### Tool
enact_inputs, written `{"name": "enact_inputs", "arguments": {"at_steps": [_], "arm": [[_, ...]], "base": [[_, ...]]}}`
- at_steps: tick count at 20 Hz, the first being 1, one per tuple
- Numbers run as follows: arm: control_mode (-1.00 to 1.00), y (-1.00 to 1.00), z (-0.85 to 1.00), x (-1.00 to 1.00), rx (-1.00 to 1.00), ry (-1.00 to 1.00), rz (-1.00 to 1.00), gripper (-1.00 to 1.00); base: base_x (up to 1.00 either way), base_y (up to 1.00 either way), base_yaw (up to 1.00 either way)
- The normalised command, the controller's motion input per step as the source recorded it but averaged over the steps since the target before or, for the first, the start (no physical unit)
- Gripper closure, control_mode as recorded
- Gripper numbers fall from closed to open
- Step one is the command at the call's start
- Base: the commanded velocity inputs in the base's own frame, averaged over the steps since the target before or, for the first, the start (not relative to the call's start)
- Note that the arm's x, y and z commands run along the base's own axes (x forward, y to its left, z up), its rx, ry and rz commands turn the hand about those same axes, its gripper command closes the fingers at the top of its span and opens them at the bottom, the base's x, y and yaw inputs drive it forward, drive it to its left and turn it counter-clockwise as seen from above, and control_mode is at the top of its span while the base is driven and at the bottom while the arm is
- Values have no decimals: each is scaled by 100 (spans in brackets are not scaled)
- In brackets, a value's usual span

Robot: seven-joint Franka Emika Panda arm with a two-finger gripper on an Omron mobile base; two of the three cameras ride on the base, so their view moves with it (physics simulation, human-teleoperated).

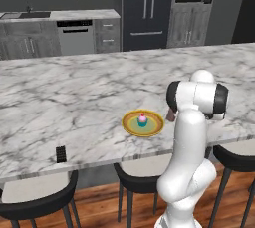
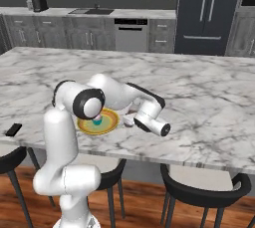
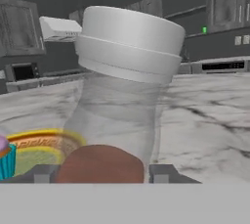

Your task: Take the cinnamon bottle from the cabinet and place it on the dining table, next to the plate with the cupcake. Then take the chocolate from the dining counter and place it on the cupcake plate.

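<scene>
Hand view shows you the small clear cinnamon bottle (image 3: pixel 122 96) with its pale grey cap, tilted, clamped between the two dark gripper (image 3: pixel 103 173) fingers. Your white arm folds low over the white marble dining table (image 2: pixel 209 102), bottle just beside the round yellow plate (image 2: pixel 110 122) with the pink-frosted cupcake (image 1: pixel 142 119).

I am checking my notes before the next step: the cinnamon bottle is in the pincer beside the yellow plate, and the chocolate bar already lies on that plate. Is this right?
Not quite. The chocolate bar is not on the plate; the left base view shows it lying on the marble dining table near the front edge, well apart from the plate. The rest holds: the pincer holds the cinnamon bottle beside the plate.
</scene>
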Motion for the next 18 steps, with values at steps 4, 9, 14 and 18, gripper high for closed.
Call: {"name": "enact_inputs", "arguments": {"at_steps": [4, 9, 14, 18], "arm": [[-100, 19, 0, -6, -3, -2, 0, 100], [-100, 47, 0, -23, -18, -4, 0, -100], [-100, 9, 18, -15, -12, 0, 0, -100], [-100, 0, 55, -33, -1, 0, 0, -100]], "base": [[0, 0, 0], [0, 0, 0], [0, 0, 0], [0, 0, 0]]}}
